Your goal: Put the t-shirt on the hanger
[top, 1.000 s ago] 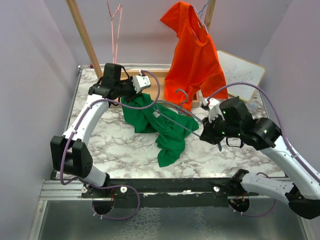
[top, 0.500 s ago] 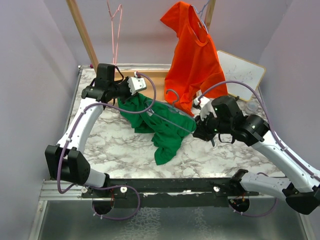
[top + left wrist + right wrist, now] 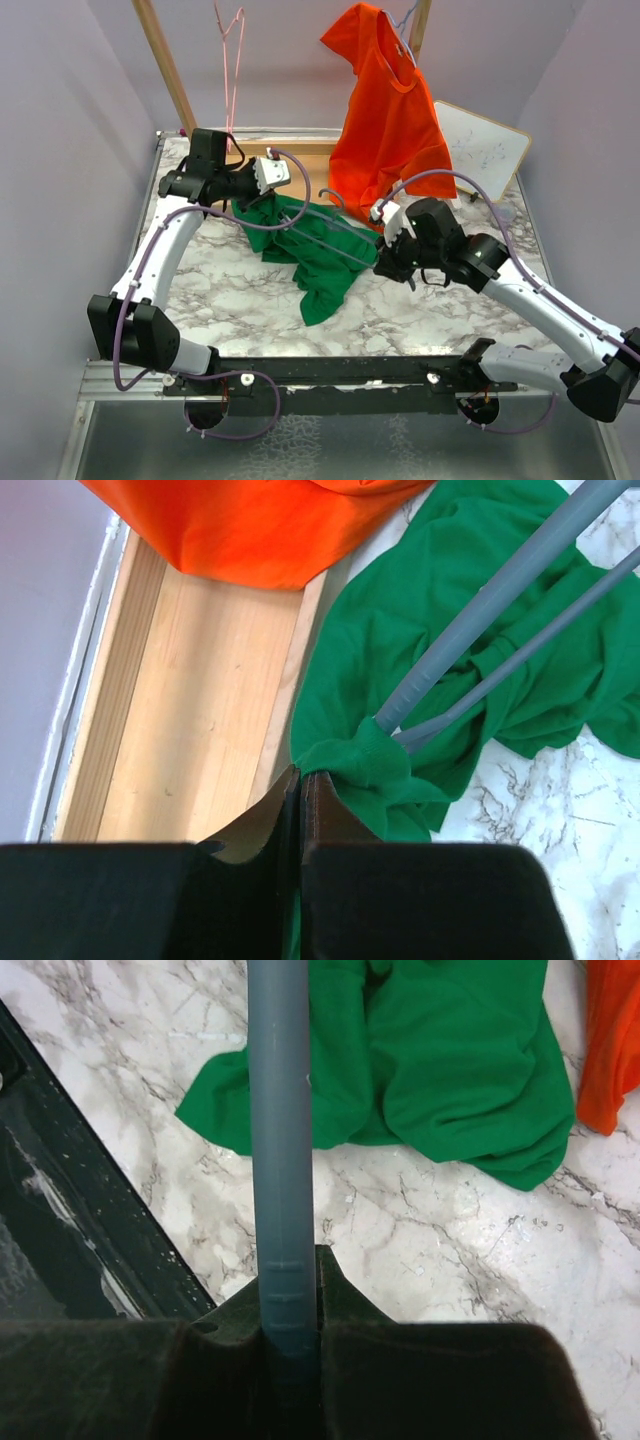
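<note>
The t-shirt (image 3: pixel 320 265) lies crumpled on the marble table (image 3: pixel 225 300) between the two arms, with one end of the hanger (image 3: pixel 281 1110) pushed into its bunched fabric, the grey bars slanting out across the green cloth. The left gripper (image 3: pixel 301 785) has its fingers pressed together on a fold of the shirt at the far left edge, just beside a wooden board (image 3: pixel 190 730). The right gripper (image 3: pixel 290 1285) is clamped around the hanger's other end, and an orange-red shirt (image 3: pixel 385 120) hangs behind.
</note>
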`<move>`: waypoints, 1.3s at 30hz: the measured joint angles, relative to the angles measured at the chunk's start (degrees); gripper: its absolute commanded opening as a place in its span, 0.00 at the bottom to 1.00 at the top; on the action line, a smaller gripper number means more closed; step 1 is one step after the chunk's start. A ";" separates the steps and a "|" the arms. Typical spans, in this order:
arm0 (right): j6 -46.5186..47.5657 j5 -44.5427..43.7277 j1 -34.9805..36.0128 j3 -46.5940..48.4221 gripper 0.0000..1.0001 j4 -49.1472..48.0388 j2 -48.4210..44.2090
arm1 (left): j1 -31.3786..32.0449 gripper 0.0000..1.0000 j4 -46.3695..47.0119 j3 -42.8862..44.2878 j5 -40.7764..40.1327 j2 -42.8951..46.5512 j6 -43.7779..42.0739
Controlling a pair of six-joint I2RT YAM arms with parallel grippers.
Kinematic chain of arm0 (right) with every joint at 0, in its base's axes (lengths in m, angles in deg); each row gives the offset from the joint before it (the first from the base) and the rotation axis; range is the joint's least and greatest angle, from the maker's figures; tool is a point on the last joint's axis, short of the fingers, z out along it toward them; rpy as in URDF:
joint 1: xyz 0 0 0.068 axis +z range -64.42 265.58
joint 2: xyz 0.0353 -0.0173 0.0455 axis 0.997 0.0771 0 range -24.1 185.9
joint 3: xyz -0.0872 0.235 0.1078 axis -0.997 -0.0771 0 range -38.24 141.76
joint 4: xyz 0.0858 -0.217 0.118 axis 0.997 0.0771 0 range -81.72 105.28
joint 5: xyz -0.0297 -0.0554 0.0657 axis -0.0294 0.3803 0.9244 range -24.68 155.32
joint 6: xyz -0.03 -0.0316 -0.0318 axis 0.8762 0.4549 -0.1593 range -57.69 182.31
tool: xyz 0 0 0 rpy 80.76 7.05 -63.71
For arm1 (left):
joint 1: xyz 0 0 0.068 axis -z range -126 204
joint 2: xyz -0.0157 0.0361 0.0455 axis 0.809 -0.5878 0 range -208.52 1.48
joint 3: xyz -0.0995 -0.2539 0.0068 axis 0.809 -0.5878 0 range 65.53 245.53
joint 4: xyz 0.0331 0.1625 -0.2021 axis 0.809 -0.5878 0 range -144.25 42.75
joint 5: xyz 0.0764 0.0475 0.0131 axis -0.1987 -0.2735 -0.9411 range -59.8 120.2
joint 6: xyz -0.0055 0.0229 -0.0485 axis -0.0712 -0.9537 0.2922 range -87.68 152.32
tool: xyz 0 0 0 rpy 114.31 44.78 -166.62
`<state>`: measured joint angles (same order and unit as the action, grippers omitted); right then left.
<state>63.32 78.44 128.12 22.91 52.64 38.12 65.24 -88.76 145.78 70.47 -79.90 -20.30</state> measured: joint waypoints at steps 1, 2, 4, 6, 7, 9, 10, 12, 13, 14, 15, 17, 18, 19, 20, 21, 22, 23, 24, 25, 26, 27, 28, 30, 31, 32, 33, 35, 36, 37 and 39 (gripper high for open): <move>0.26 0.02 0.00 -0.94 0.01 -0.63 0.07 | -0.04 0.00 -0.52 0.00 0.00 0.20 -0.07; 0.48 0.02 0.00 -2.08 0.01 -1.22 0.24 | -0.04 0.00 -1.03 0.00 0.00 0.39 -0.09; 0.83 0.07 0.00 -3.65 0.01 -1.84 0.92 | -0.04 0.00 -1.53 0.00 -0.02 0.81 -0.13; 0.98 0.11 0.00 -4.50 0.01 -2.21 1.68 | -0.17 0.00 -1.86 0.02 -0.02 1.11 -0.17; 1.03 0.09 0.00 -4.76 0.01 -2.34 1.90 | -0.37 0.00 -2.14 0.17 -0.04 1.20 -0.17; 1.18 0.02 0.00 -5.16 0.01 -2.40 2.01 | -0.57 0.00 -2.95 1.18 -0.07 1.20 -0.17; 1.20 -0.09 0.00 -5.18 0.01 -2.43 2.01 | -0.70 0.00 -3.32 1.84 -0.09 1.20 -0.20; 1.20 -1.31 0.00 -5.07 0.01 -2.45 2.01 | -1.05 0.00 -3.72 3.04 -0.09 1.22 -0.26; 1.20 -2.45 0.00 -4.94 0.01 -2.43 2.01 | -1.11 0.00 -3.87 3.39 -0.07 1.22 -0.28; 1.22 -3.32 0.00 -4.68 0.01 -2.38 2.01 | -1.14 0.00 -3.98 3.58 -0.09 1.22 -0.35; 1.33 -3.87 0.00 -4.22 0.01 -2.32 2.01 | -1.18 0.00 -4.09 3.63 -0.09 1.22 -0.48; 2.19 -4.46 0.00 -2.75 0.01 -2.40 2.01 | -1.18 0.00 -4.44 3.63 -0.09 1.22 -0.61; 2.89 -4.35 0.00 -1.81 0.01 -2.45 1.97 | -1.18 0.00 -4.61 3.63 -0.07 1.22 -0.70; 3.56 -4.31 0.00 -1.09 0.01 -2.58 1.90 | -1.18 0.00 -4.70 3.63 -0.07 1.22 -0.74; 4.28 -4.15 0.00 -0.50 0.01 -2.80 1.81 | -1.18 0.00 -4.76 3.65 -0.09 1.22 -0.79; 5.01 -4.00 0.00 0.09 0.01 -2.89 1.70 | -1.18 0.00 -5.07 3.69 -0.09 1.16 -0.85; 5.46 -3.96 0.00 0.48 0.01 -2.89 1.62 | -1.25 0.00 -5.44 3.85 -0.09 1.03 -0.90; 5.92 -4.00 0.00 0.79 0.01 -2.89 1.49 | -1.38 0.00 -5.99 4.22 -0.09 0.76 -0.96; 6.43 -4.04 0.00 1.16 0.01 -2.86 1.20 | -1.44 0.00 -6.29 4.59 -0.07 0.50 -0.98; 6.88 -4.11 0.00 1.38 0.01 -2.89 0.92 | -1.57 0.00 -6.49 4.83 -0.07 0.31 -1.01; 7.21 -4.31 0.00 1.46 0.01 -3.02 0.59 | -1.77 0.00 -6.71 4.94 -0.07 0.15 -1.05; 7.63 -4.35 0.00 1.46 0.01 -3.15 0.17 | -1.81 0.00 -6.82 4.96 -0.07 0.11 -1.07; 7.96 -4.31 0.00 1.46 0.01 -3.26 -0.09 | -1.88 0.00 -6.97 4.96 -0.07 0.02 -1.05; 8.68 -3.87 0.00 1.40 0.01 -3.69 -0.39 | -2.01 0.00 -7.04 5.16 -0.07 -0.24 -0.92; 8.94 -3.28 0.00 1.18 0.01 -4.07 -0.39 | -2.03 0.00 -7.06 5.38 -0.07 -0.46 -0.85; 9.16 -2.84 0.00 0.87 0.01 -4.35 -0.39 | -2.08 0.00 -7.04 5.68 -0.07 -0.74 -0.74; 9.33 -2.23 0.00 0.33 0.01 -4.72 -0.39 | -2.14 0.00 -7.10 6.10 -0.07 -1.05 -0.66; 9.46 -1.49 -0.02 -1.16 0.01 -5.64 -0.33 | -2.16 0.00 -7.21 6.95 -0.07 -1.62 -0.59; 9.62 -1.31 -0.02 -1.88 0.01 -5.95 -0.22 | -2.19 0.00 -7.30 7.43 -0.07 -1.86 -0.59; 9.81 -1.07 -0.02 -2.64 0.01 -6.21 0.00 | -2.19 0.00 -7.39 7.89 -0.07 -2.03 -0.59; 10.12 -0.50 0.00 -3.91 0.01 -6.93 0.59 | -2.19 0.00 -7.89 8.79 -0.07 -2.21 -0.66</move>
<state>73.44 77.94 128.12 19.00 45.71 38.71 63.06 -96.65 154.56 70.41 -82.11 -20.96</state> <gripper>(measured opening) 0.065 0.017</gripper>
